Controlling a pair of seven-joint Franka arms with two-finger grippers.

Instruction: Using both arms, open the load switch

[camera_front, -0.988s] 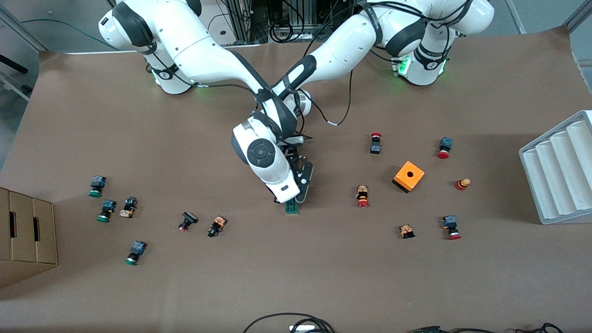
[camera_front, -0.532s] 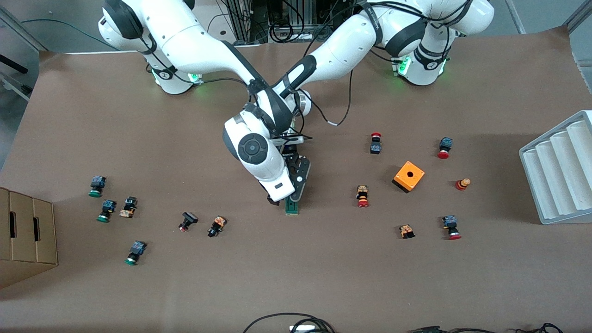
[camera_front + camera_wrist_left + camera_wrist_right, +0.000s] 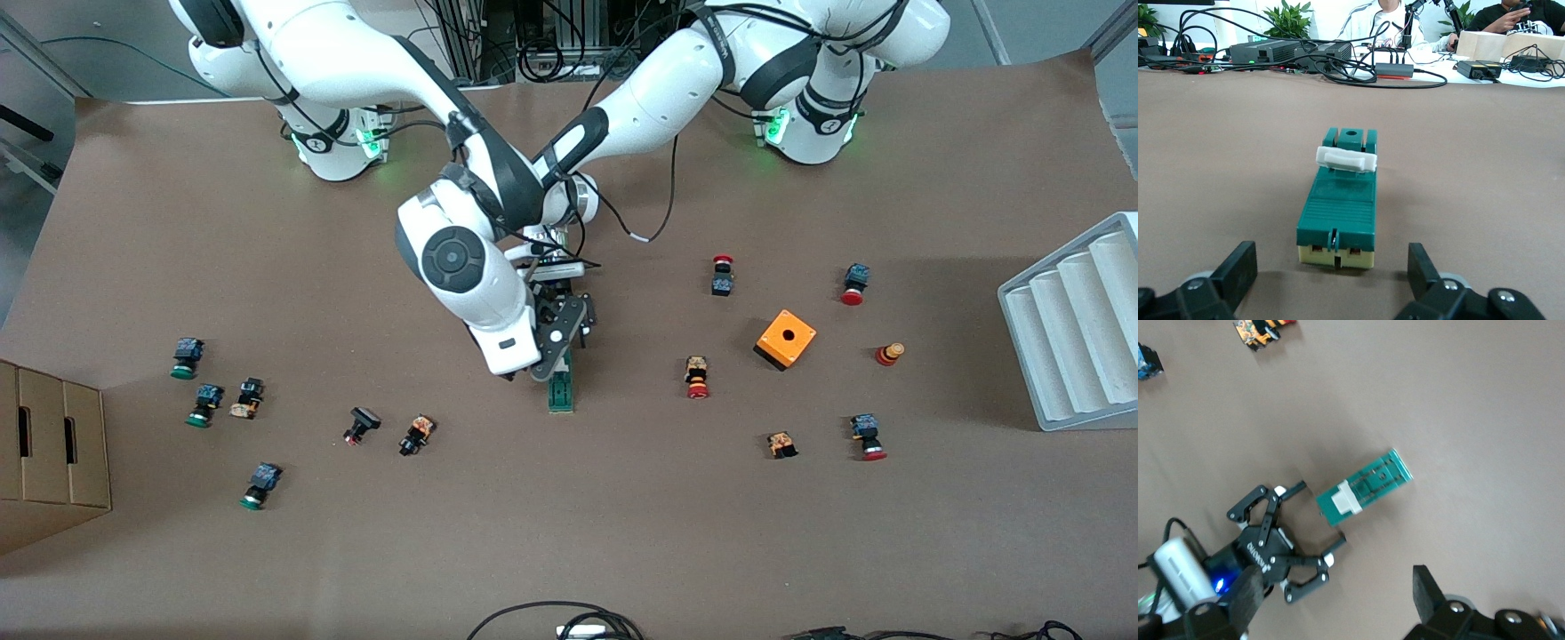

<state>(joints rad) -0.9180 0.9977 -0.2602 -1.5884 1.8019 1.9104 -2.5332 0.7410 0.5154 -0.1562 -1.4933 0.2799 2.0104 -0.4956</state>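
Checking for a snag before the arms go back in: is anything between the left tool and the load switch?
Nothing visible. The left tool sits open at one end of the load switch, bare table between them. The right tool is open above, off the switch.

No lettering anywhere is clear enough to read, except ROBOTIQ on the left tool.

load switch: 1 | orange cube: 1 | small push buttons: 12 | cardboard box: 1 | grey ribbed tray: 1 | robot arms: 2
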